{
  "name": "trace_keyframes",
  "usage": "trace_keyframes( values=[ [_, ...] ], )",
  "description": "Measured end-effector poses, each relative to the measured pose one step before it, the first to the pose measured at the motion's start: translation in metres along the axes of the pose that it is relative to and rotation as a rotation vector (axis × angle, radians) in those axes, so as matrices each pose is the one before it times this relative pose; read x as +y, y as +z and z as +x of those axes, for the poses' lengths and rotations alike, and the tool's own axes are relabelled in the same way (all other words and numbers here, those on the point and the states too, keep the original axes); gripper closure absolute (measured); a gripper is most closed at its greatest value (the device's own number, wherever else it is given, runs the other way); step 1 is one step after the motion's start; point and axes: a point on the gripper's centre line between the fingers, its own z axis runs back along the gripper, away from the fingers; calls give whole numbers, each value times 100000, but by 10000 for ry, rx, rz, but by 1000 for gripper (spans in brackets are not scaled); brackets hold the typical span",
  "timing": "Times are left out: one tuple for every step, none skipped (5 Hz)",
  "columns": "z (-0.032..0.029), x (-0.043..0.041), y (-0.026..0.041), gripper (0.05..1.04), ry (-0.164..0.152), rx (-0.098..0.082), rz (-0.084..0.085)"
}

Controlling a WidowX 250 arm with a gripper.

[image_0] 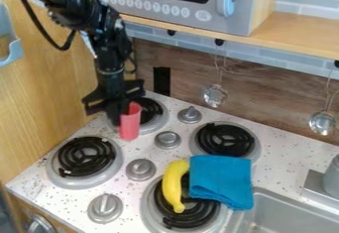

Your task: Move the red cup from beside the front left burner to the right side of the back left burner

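**Gripper at the red cup, upper left burner**

Camera view: arm [108,43] enters from the upper left, gripper [118,113] hanging down at the left side of the red cup [130,123]. Grip state: can't tell if it's open, closed or clamped on the cup. The two overlap in view, so contact is unclear too.

Cup is close to upright, in front of the upper left burner [161,118] as seen here — it hides part of the ring. Can't tell if its base rests on anything.

Other burners: lower left [84,178], upper right [226,139], lower right [151,212]. All black coils in grey pans, set in a white speckled stovetop [59,197]. Four grey knobs [140,169] on the top, between and beside the burners (a fifth knob [41,225] sits on the front panel).

Banana [172,186] lies lengthwise on the lower right burner, over the left part of the coil. Blue cloth [221,180], folded, is just right of it — covers part of that burner and reaches the sink [278,212] edge.

Behind: microwave [159,6] on a wood shelf [298,32], two shiny round utensils [215,95] hanging below, black panel [161,81] on the brown backsplash [189,73].
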Motion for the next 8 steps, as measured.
trace_keyframes(
  values=[
    [1372, -1403, -1004, 987, 245, 28, 38],
    [1378, -1491, -611, 987, 206, -12, -88],
    [1108, -1295, -1301, 987, 215, 57, -6],
    [996, -1256, -1562, 987, 309, 12, -9],
    [281, -645, -1613, 987, 255, 30, 52],
    [37, -414, -805, 987, 110, 33, -7],
    [-346, -1215, -48, 987, -91, -49, -167],
    [-451, -447, -17, 987, 36, 112, -141]
  ],
)
